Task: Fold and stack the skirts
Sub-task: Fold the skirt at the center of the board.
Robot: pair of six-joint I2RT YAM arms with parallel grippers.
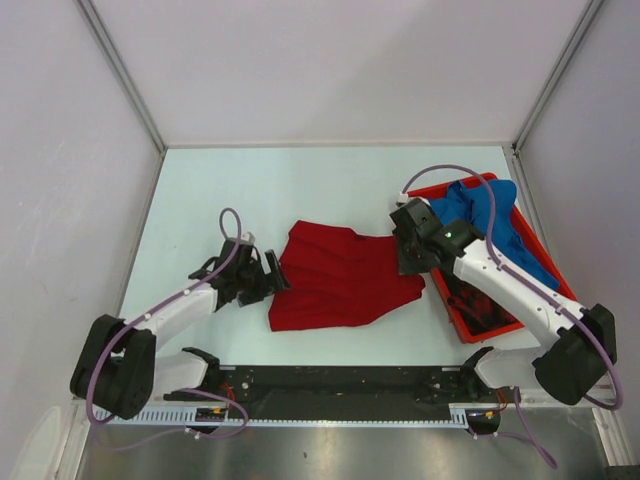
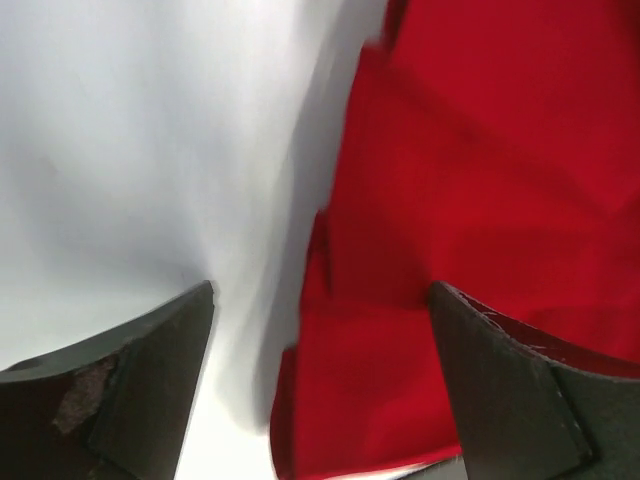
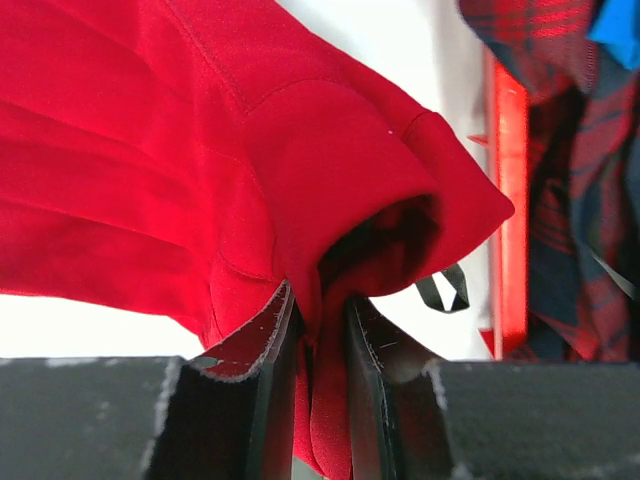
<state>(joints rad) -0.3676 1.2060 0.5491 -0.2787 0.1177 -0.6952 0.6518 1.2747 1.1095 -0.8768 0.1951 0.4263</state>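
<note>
The plain red skirt [image 1: 340, 280] lies spread in the middle of the table. My right gripper [image 1: 410, 256] is shut on its right edge; in the right wrist view a bunched fold of the red skirt [image 3: 150, 130] is pinched between the pads of this gripper [image 3: 320, 300]. My left gripper [image 1: 275, 272] stands open at the skirt's left edge. In the left wrist view the red skirt [image 2: 480, 150] lies partly between the spread fingers of the left gripper [image 2: 322, 290], untouched. The blue skirt [image 1: 490, 215] and the plaid skirt [image 1: 482, 305] lie in the tray.
The red plastic tray [image 1: 455, 325] stands at the right of the table, close behind my right gripper. Its rim [image 3: 505, 150] shows in the right wrist view, with plaid cloth [image 3: 580, 200] beyond it. White walls enclose the table on three sides.
</note>
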